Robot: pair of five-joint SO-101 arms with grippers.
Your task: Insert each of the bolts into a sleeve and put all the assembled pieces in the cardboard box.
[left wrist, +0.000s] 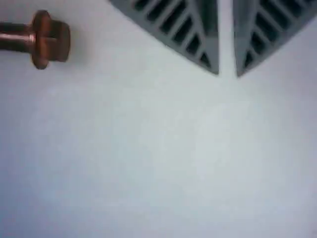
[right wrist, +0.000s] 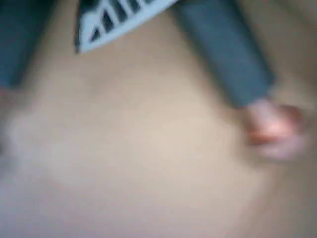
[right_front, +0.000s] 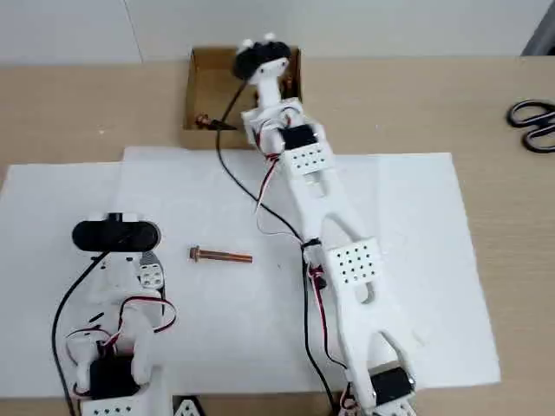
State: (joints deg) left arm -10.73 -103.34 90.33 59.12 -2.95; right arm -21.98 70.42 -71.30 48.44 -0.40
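1. Copper-coloured, the loose bolt (right_front: 221, 255) lies flat on the white paper sheet (right_front: 416, 260) that covers the middle of the surface (right_front: 87, 104). It is in the left half, with its shank pointing toward the right edge, and it touches nothing.
2. The left claw (left wrist: 228, 73) hangs over bare paper near the bolt's flanged head. Its fingers (left wrist: 188, 34) are drawn almost together, with a thin strip of paper showing between them and nothing pinched. The left wrist view cuts off the shank.
3. The cardboard box (right_front: 208, 87) sits at the far edge of the surface, left of middle. The right arm (right_front: 347, 251) stretches across the paper to it and hides much of its inside from above.
4. In the box's near-left corner we make out an assembled piece (right_front: 217, 124), a dark sleeve (right wrist: 223, 54) with a copper head (right wrist: 272, 126) at its end. The right wrist view is blurred, and we cannot tell whether the piece rests on the box floor.
5. The right claw (right wrist: 158, 59) is inside the box. One slotted finger (right wrist: 114, 20) stands apart from the sleeve with cardboard between them, so the claw looks spread. We cannot make out its other finger, nor identify a dark shape (right wrist: 20, 39) at that view's edge.
6. Scissors (right_front: 531, 121) lie at the right edge, partly cut off.
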